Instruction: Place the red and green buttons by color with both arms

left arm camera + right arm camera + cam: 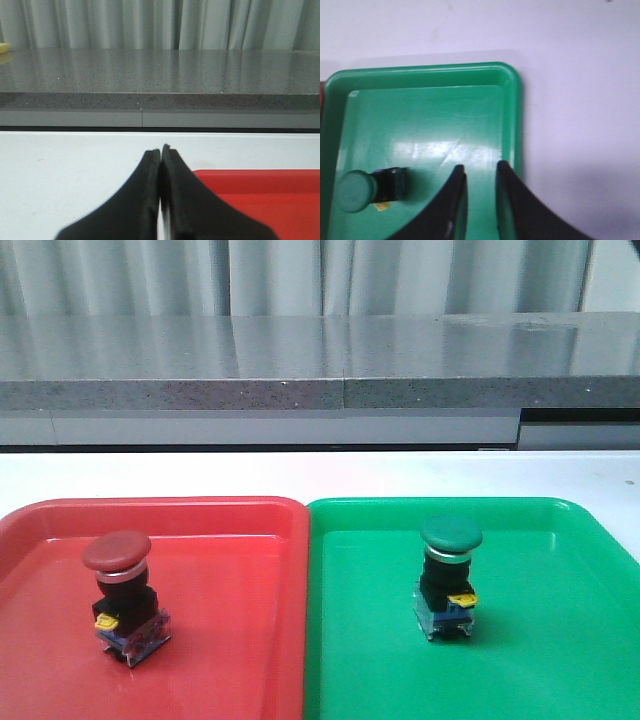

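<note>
The red button [122,592] stands upright in the red tray [230,620]. The green button [449,575] stands upright in the green tray [560,630]. Neither arm shows in the front view. In the left wrist view my left gripper [160,150] is shut and empty over the white table, beside a corner of the red tray [260,192]. In the right wrist view my right gripper [481,167] is open and empty above the green tray [430,115], apart from the green button [365,189].
A white table [320,475] holds both trays side by side. A grey stone counter [320,365] runs behind it, with curtains behind that.
</note>
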